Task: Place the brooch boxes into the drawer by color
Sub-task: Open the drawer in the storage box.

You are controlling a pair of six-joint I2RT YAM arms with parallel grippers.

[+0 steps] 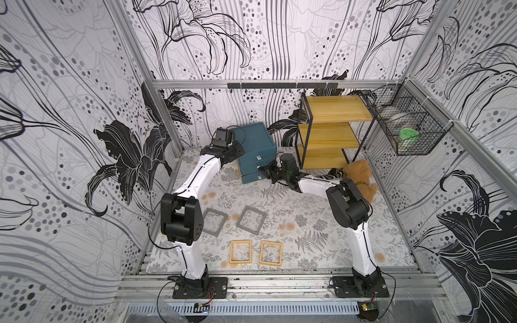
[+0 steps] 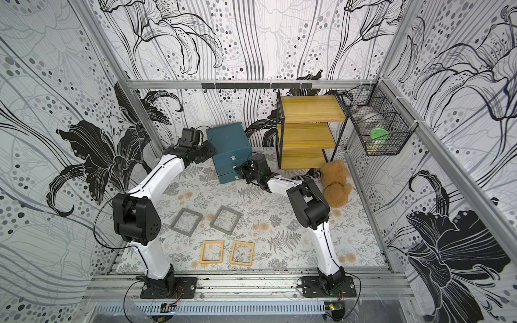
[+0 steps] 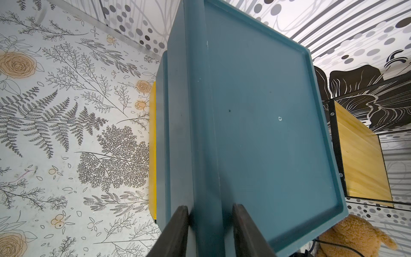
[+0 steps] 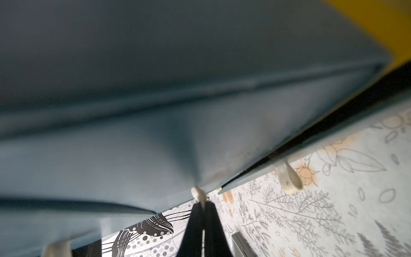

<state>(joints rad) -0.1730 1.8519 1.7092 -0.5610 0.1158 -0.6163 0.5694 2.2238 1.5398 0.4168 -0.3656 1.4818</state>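
Four brooch boxes [image 1: 251, 219] lie flat on the counter [image 1: 307, 223], well behind both pincers, unsorted | right pincer [image 4: 201, 207] pinched shut on middle drawer [image 1: 249, 168] pull [image 4: 197, 192], likely to open it | left pincer [image 3: 210, 207] clasps chest [image 3: 266, 133] top edge, apparently bracing it

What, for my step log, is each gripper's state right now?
Left gripper: closed on the teal chest, at its top edge.
Right gripper: closed on the middle drawer's pull.
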